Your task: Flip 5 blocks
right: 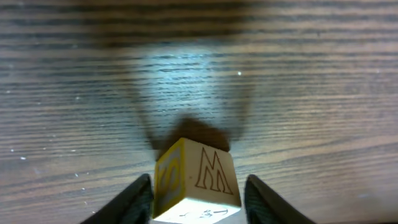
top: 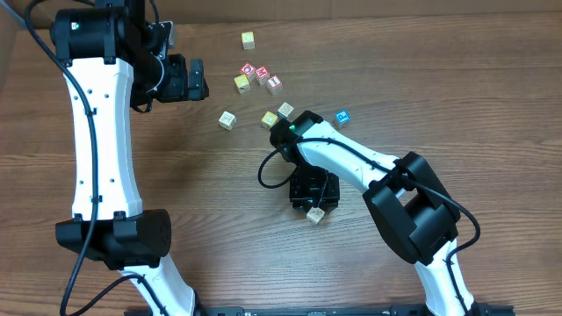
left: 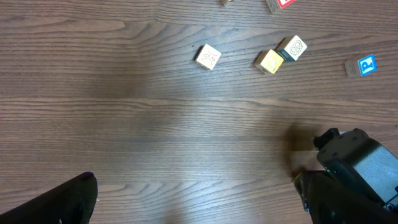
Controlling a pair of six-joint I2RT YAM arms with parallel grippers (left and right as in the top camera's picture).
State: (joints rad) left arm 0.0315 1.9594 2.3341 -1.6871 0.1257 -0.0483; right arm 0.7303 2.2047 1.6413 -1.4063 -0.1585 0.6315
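While the left pincer (top: 202, 79) hangs over the far-left part of the counter (top: 457, 61) with its jaws spread wide and nothing between them, the blocks lie scattered to its right. First comes a cream block (top: 228, 120), flat on the wood and on its own. Farther back sit a yellow cube (top: 241, 83) and, beyond it, a pale-yellow cube (top: 248, 39). Next to them are 3 red cubes (top: 262, 75) bunched close together.

Back in the nearer row, a yellow block (top: 270, 119) lies just beside a 2nd cream block (top: 285, 111). From the left wrist view the 2 sit almost corner to corner.

Toward the front edge, well apart from the rest, the right pincer (top: 314, 207) points down at the counter with the M block (right: 199, 180) between its fingers (right: 138, 198). That block is turned at an angle to the fingers, showing a cream face with an outlined M and a yellow face to its left. The jaws stand about half spread, close on both sides of it. I can't tell whether they actually pinch it.

Farthest right, a blue block (top: 342, 117) lies by itself, just beyond the right arm (top: 351, 162).
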